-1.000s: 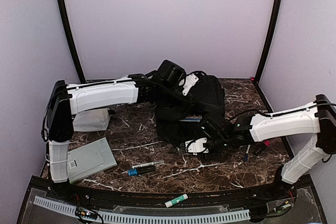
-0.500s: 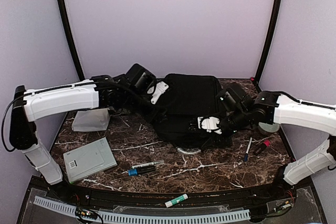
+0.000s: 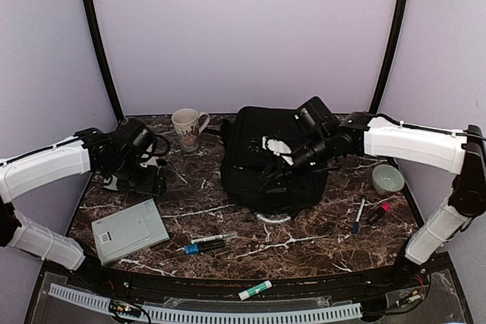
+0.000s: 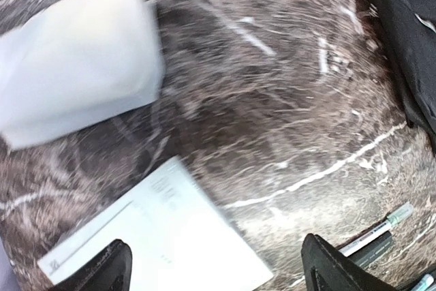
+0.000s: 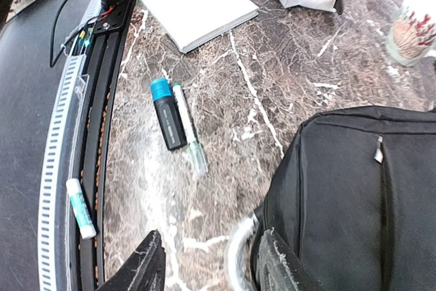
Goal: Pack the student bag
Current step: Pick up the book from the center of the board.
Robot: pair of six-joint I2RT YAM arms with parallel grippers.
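- Table (image 3: 319,240): dark brown marble with white veins; everything below lies on it, except the stick.
- Bag (image 3: 241,181): by far the biggest thing, lying flat at the middle of the table, towards the back wall. It is black soft fabric, rounded at the near end, with seams running along its length. The right wrist view shows a small metal zip pull (image 5: 379,151) on top. A grey loop (image 3: 271,218) pokes out from under its near edge.
- Right gripper (image 5: 210,253): above the bag's top face. Its fingers (image 5: 139,270) stand partly apart with nothing between them.
- Left gripper (image 4: 216,258): over the left part of the table, well apart from the bag. Its fingers (image 4: 109,272) are spread wide around nothing. That view is blurred.
- Notebook (image 3: 129,230): grey, flat, at the near left.
- Pouch (image 4: 75,66): pale grey, behind the notebook, under the left gripper.
- Mug (image 3: 187,127): white with a pattern, upright, just left of the bag's far end.
- Bowl (image 3: 387,178): pale, right of the bag.
- Marker (image 3: 205,247): black with a blue cap, in front of the bag, touching a clear pen (image 3: 214,238).
- Two pens (image 3: 357,218): near right, one with a pink end.
- Stick (image 3: 254,290): white and green, on the front rail.
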